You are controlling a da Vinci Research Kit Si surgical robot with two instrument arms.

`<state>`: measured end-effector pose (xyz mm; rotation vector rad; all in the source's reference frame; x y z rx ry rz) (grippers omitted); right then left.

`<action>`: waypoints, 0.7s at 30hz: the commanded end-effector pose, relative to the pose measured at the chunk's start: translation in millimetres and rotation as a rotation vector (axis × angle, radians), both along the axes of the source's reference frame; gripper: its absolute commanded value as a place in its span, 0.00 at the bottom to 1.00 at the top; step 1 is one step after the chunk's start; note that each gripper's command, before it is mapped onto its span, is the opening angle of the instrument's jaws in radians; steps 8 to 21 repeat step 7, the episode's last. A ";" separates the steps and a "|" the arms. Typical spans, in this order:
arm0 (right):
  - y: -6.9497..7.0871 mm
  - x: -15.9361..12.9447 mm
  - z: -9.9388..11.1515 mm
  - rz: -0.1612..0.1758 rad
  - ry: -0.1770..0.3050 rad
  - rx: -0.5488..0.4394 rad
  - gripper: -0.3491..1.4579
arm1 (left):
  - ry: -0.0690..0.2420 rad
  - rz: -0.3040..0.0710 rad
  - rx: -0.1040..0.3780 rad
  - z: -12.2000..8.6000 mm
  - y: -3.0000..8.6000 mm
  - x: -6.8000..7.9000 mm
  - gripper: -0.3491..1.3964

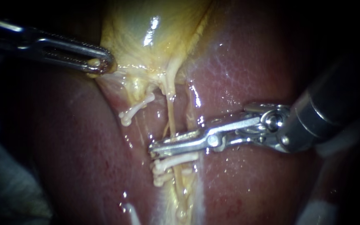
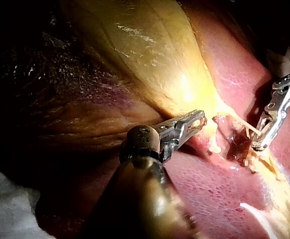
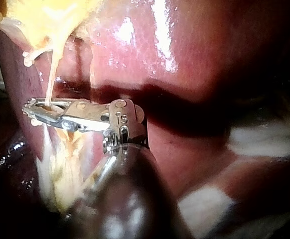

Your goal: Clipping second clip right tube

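right tube [image 1: 170, 118]: a thin pale strand running from the gallbladder [image 1: 146, 29] down over the liver [image 1: 246, 62].
right instrument [image 1: 155, 151]: I come in from the right. My jaws lie across the right tube and are closed on it from both sides.
clips [image 1: 175, 161]: 1 white one sits on the right tube, just below my right jaws; a lower one is on the cut stump behind it.
lone clip [image 1: 136, 110]: 1 white one on a stub left of the right tube, nearer the gallbladder.
left instrument [image 1: 101, 63]: I come in from the upper left. My jaws are clamped on the gallbladder's lower edge, well apart from the right instrument.
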<state>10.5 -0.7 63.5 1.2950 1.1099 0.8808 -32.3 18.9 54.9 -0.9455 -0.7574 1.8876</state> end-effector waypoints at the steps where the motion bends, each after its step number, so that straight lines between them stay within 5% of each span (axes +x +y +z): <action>1: -0.1 0.1 0.0 0.000 0.001 -0.001 0.00 | 0.000 0.000 0.000 0.0 0.0 0.0 0.00; 21: -0.1 0.1 0.2 0.000 0.001 -0.002 0.00 | 0.000 0.000 0.000 0.0 0.0 -0.1 0.00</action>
